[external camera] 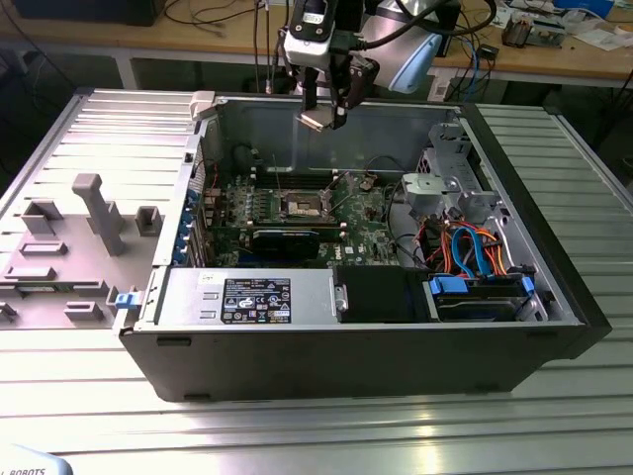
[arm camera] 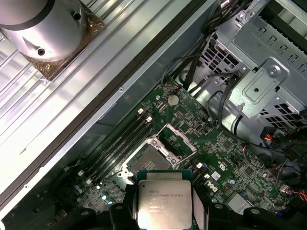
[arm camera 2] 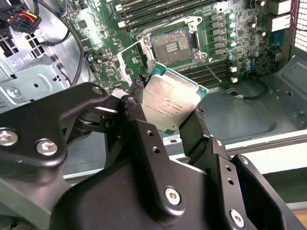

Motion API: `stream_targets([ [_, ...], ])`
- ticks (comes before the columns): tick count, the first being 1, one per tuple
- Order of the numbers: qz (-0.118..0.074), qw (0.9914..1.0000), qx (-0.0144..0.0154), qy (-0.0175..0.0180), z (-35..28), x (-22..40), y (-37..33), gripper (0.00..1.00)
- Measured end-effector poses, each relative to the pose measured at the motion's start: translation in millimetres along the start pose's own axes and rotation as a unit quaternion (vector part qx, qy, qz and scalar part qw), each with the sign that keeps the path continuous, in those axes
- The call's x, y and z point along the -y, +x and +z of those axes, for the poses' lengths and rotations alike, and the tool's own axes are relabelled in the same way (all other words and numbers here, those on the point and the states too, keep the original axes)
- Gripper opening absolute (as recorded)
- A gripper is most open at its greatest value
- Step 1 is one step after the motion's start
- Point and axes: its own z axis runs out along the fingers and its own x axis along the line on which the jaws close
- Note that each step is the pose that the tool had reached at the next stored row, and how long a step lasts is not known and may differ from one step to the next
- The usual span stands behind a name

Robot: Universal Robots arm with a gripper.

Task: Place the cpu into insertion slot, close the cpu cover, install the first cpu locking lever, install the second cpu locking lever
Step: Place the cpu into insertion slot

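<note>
One open computer case [external camera: 346, 371] is seen on one ribbed metal table [external camera: 297, 435], with one green motherboard [arm camera 2: 96, 43] inside. One insertion slot [arm camera 2: 171, 44] is left bare, its one cpu cover [arm camera: 188, 143] swung open beside it. One cpu [arm camera: 164, 203] is clamped at two opposite edges by the gripper [arm camera 2: 169, 97], well above the slot. One cpu edge is cut off in the first wrist view.

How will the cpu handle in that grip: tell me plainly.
Likely stiff and light: the cpu is a thin flat chip with a metal top. The pincer holds it only by two opposite edges, so it may slip or twist.
</note>
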Motion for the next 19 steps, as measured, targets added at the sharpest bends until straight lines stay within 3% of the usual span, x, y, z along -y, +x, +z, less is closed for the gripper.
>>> stream_targets([
  [3, 0.035, 0.99937, 0.0031, -0.0006, 0.2, 0.0, 0.0, 0.55],
  [7, 0.072, 0.99741, 0.0063, -0.0014, 0.6, 0.1, 0.0, 0.55],
  [9, 0.081, 0.99673, 0.0071, -0.0016, 0.6, 0.0, 0.0, 0.55],
  [10, 0.09, 0.9959, 0.0079, -0.0017, 0.8, 0.1, 0.0, 0.55],
  [11, 0.105, 0.99447, 0.0093, -0.002, 1.0, 0.1, 0.0, 0.55],
  [15, 0.132, 0.99124, 0.0116, -0.0025, 1.2, 0.1, 0.0, 0.55],
  [19, 0.157, 0.98749, 0.0139, -0.003, 1.1, 1.5, 1.3, 0.55],
])
